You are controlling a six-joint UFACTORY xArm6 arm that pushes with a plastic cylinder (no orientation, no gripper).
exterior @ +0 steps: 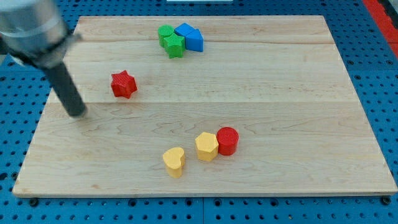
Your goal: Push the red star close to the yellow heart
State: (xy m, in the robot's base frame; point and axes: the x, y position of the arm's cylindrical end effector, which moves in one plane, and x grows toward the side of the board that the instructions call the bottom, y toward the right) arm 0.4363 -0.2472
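- Rod status: no gripper is fitted, so nothing is grasped; the arm ends in a straight dark rod (67,90) whose lower end, my tip (78,114), sits on the wooden board (280,93) near the board's left edge.
- Tip position: my tip lies to the view's left of the red star (123,84) and slightly lower in the view. A visible strip of bare wood separates the two; they are not touching.
- Red star: it rests flat on the board in the view's left half, above the board's middle line, well apart from every other block.
- Yellow heart (175,161): it sits near the view's bottom edge of the board, a little left of centre, well apart from the red star, lower and to the view's right of it.
- Yellow hexagon (206,146): it stands just beside the yellow heart, up and to the view's right of it, with a narrow gap between them.
- Red cylinder (227,140): it touches, or very nearly touches, the right side of the yellow hexagon.
- Top cluster: a green star (175,46) sits against a second green block (165,33), shape unclear, with a blue block (194,40) and another blue block (184,29) packed on their right, near the view's top edge.
- Upper arm housing: blurred at the view's top left corner.
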